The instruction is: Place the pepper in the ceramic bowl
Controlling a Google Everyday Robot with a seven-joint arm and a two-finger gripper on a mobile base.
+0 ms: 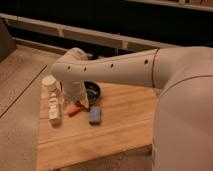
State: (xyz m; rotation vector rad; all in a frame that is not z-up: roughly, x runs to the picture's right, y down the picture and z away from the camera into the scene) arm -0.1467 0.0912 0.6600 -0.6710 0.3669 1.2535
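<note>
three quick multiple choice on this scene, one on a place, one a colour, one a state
1. The gripper is: A low over the pepper, beside the ceramic bowl; B at the far right; C raised high.
2. The sponge is: A green; B blue; C yellow.
3. The pepper is: A in the bowl; B lying on the table; C held aloft.
Key: 1 C, the arm ends high above the pepper. 2 B, its top shows blue. 3 B, it lies on wood outside the bowl.

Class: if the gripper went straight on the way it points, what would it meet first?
Probably the pepper, lying on the table right under the down-pointing gripper; depth is unclear, so it could touch bare wood beside it.
</note>
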